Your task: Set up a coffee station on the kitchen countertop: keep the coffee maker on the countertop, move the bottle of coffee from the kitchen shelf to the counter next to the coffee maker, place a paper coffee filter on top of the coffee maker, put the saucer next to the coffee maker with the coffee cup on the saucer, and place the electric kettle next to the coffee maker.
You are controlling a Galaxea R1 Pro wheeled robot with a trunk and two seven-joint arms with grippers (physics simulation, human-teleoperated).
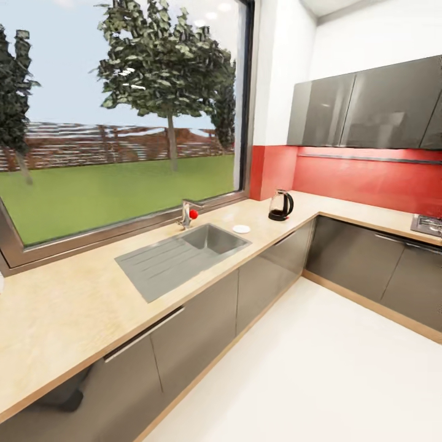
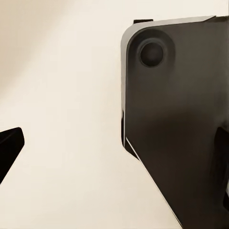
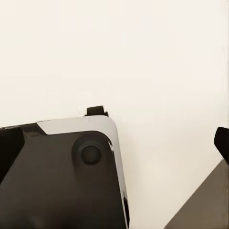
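One electric kettle (image 1: 281,205), saucer (image 1: 241,229) perhaps, sink (image 1: 212,240)

Wood-look kitchen countertop (image 1: 73,307), matt metal sink (image 1: 178,255), glass electric kettle (image 1: 281,205).

In the left wrist view, one dark fingertip (image 2: 9,148) of the left gripper juts in at the lower left edge, another at the right edge (far apart, so the jaws stand wide). In the right wrist view, the right gripper's dark fingertips (image 3: 222,140) likewise sit at opposite edges, spread.
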